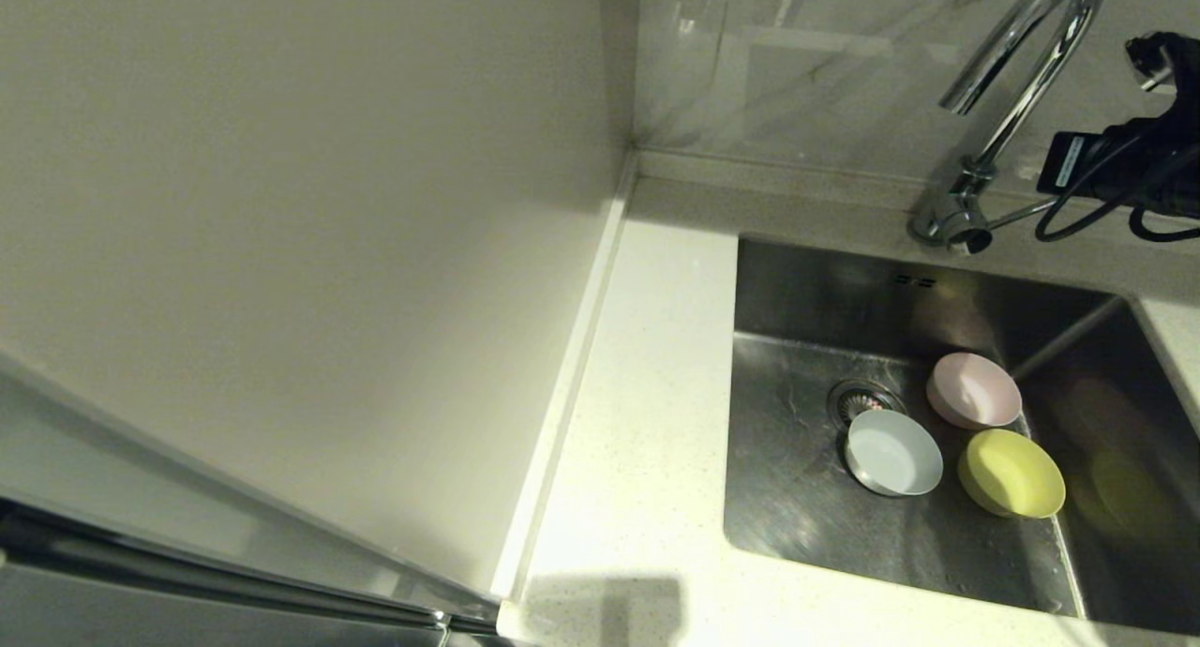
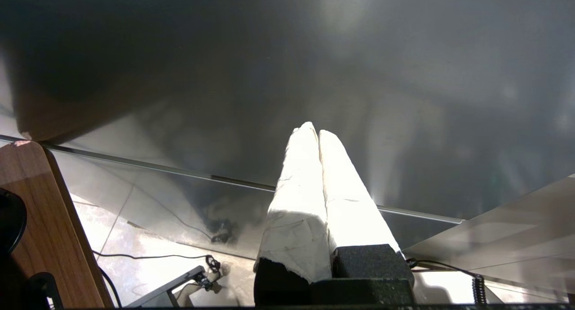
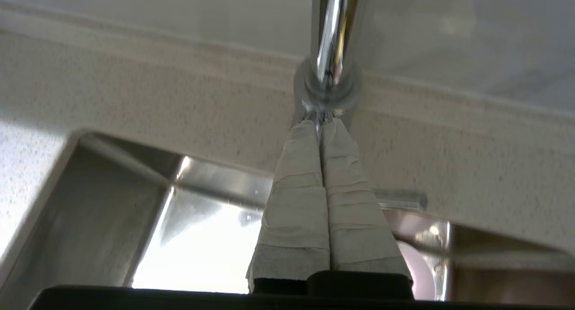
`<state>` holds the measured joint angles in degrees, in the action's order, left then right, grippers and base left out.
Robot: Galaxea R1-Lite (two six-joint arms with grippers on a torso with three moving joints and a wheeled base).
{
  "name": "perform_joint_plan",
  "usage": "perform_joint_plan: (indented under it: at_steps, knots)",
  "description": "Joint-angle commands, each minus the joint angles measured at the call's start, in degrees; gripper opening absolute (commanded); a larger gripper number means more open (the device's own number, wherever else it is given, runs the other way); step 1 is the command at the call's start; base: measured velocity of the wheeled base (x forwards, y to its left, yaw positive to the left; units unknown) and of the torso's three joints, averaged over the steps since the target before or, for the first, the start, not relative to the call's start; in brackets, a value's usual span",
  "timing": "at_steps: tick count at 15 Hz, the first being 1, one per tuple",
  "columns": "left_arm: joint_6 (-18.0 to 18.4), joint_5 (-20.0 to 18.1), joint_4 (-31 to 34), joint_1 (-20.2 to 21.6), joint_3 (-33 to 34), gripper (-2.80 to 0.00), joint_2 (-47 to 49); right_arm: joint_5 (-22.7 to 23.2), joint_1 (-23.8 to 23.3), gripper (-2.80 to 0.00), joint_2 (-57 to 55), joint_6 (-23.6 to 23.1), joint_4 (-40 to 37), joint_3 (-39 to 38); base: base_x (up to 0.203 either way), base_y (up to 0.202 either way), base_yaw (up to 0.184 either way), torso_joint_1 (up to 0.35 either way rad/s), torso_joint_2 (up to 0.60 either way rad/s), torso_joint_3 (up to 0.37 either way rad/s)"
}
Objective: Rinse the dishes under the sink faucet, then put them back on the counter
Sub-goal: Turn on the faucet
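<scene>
Three small bowls lie in the steel sink (image 1: pixel 797 506): a pale pink one (image 1: pixel 975 389) at the back, a pale blue-white one (image 1: pixel 893 453) overlapping the drain (image 1: pixel 861 398), and a yellow-green one (image 1: pixel 1012 473) at the right. The chrome faucet (image 1: pixel 1022 75) arches over the back rim, its thin lever (image 1: pixel 1017 214) sticking out to the right. My right arm (image 1: pixel 1120 164) hangs beside that lever. My right gripper (image 3: pixel 320 122) is shut with nothing in it, tips at the faucet base (image 3: pixel 328 83); the lever (image 3: pixel 400 200) lies beside the fingers. My left gripper (image 2: pixel 314 131) is shut and empty, out of the head view.
White speckled counter (image 1: pixel 647 422) runs left of the sink, bounded by a raised edge strip (image 1: pixel 572 375) and a cream wall panel (image 1: pixel 281 206). The left wrist view shows a dark glossy panel (image 2: pixel 287 54), a wooden edge (image 2: pixel 45 220) and cables on the floor.
</scene>
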<state>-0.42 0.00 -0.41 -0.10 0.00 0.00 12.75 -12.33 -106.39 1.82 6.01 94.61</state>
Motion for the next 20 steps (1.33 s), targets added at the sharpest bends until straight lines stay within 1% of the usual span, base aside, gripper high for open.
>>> perform_joint_plan:
  at_steps: [1, 12, 14, 18, 20]
  knots:
    - [-0.02, 0.00, -0.02, 0.01, 0.18, -2.80, 0.00, -0.22, 0.11, -2.80, -1.74, 0.03, 0.05, 2.30, 0.000, 0.000, 0.000, 0.000, 0.00, 0.000]
    - [-0.02, 0.00, -0.02, 0.01, 0.18, -2.80, 0.00, -0.53, 0.99, -2.80, -3.65, -0.21, 0.14, 4.16, 0.000, 0.000, 0.000, 0.000, 0.00, 0.000]
    - [-0.02, 0.00, -0.02, 0.01, 0.13, -2.80, 0.00, -0.50, 0.92, -2.80, -4.68, -2.29, 0.14, 6.08, 0.000, 0.000, 0.000, 0.000, 0.00, 0.000]
    - [-0.02, 0.00, -0.02, 0.01, 0.18, -2.80, 0.00, -0.55, 0.86, -2.80, -5.91, -4.46, 0.21, 9.06, 0.000, 0.000, 0.000, 0.000, 0.00, 0.000]
    - [-0.02, 0.00, -0.02, 0.01, 0.18, -2.80, 0.00, -2.76, 0.80, -2.80, -6.43, -6.09, 0.23, 9.96, 0.000, 0.000, 0.000, 0.000, 0.00, 0.000]
